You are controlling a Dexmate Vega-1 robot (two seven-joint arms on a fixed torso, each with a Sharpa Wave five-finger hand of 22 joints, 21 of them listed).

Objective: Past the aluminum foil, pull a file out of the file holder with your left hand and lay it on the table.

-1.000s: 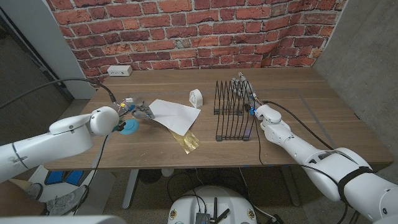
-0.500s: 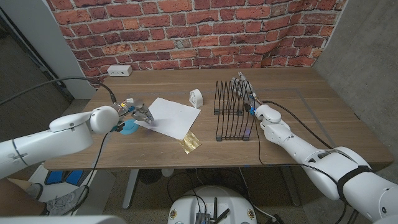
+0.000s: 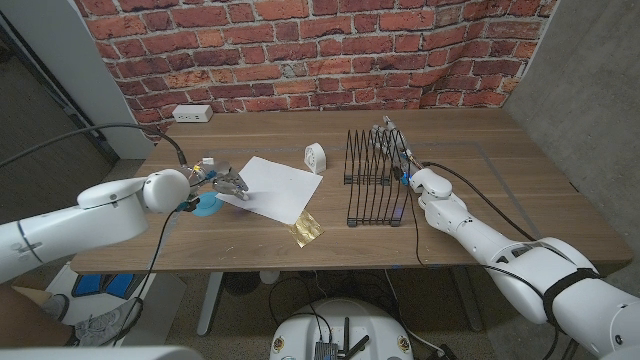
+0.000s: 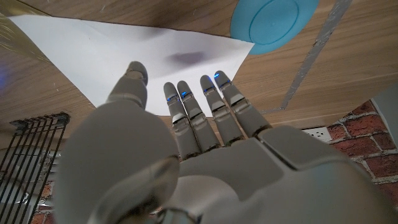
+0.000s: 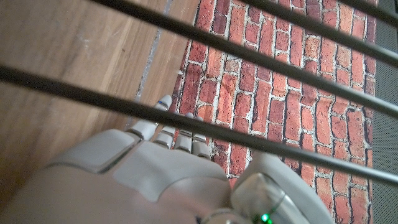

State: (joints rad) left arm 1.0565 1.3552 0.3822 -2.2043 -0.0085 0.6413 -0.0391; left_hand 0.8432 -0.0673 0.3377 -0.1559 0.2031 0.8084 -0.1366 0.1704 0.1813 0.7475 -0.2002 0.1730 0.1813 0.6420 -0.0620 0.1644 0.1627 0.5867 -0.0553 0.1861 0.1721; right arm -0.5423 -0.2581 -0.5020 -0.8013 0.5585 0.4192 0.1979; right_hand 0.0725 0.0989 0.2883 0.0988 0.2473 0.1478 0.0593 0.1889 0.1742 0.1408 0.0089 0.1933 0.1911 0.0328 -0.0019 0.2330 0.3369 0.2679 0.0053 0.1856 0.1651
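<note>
A white file sheet (image 3: 277, 187) lies flat on the table (image 3: 480, 200), left of the black wire file holder (image 3: 374, 181). My left hand (image 3: 231, 183) hovers at the sheet's left edge. In the left wrist view its fingers (image 4: 186, 112) reach out straight over the sheet (image 4: 87, 53), holding nothing. A crumpled gold aluminum foil (image 3: 306, 229) sits near the front edge, just below the sheet's corner. My right hand (image 3: 398, 152) rests against the holder's right side, fingers stretched along it. Seen from the right wrist, the hand (image 5: 155, 174) lies behind the holder's wires (image 5: 249, 56).
A blue disc (image 3: 207, 206) lies beside my left hand, also in the left wrist view as the blue disc (image 4: 273, 22). A small white object (image 3: 315, 157) stands behind the sheet. A power outlet block (image 3: 192, 113) sits at the back left. A brick wall backs the table.
The sheet, raised and tilted over the foil a second ago, has come down flat on the table and left of the foil. My left hand has let it go. The right arm stayed put.
</note>
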